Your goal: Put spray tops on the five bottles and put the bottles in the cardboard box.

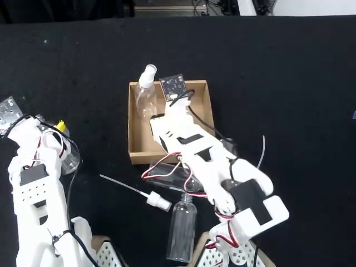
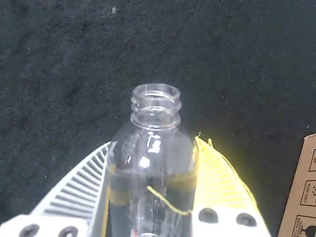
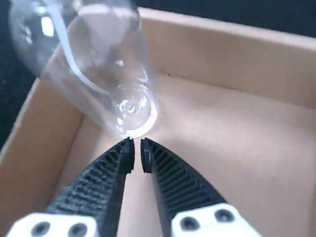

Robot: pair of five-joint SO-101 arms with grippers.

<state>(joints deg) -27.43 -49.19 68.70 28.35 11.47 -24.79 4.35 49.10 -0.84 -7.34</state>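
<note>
The left gripper point(image 2: 154, 148) squeezes a clear bottle point(image 2: 155, 113) with no top, near the left edge of the table point(image 1: 289, 83). The right gripper point(image 3: 137, 157) is inside the cardboard box point(image 1: 133, 151). Its fingers are almost closed and hold nothing. It is just by the bottom of a bottle with a spray top point(image 1: 146, 95), which seems to lean in the box's far left corner. A loose spray top point(image 1: 158, 201) lies near the box's near side.

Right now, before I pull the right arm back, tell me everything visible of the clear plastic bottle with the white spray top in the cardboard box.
The clear plastic bottle is round-bodied and see-through, with a white spray top fitted and a thin tube running down inside. It leans tilted in a corner of the brown cardboard box, its top reaching past the rim. The right gripper, shut and empty, hangs close by its base; whether they touch is unclear.
</note>
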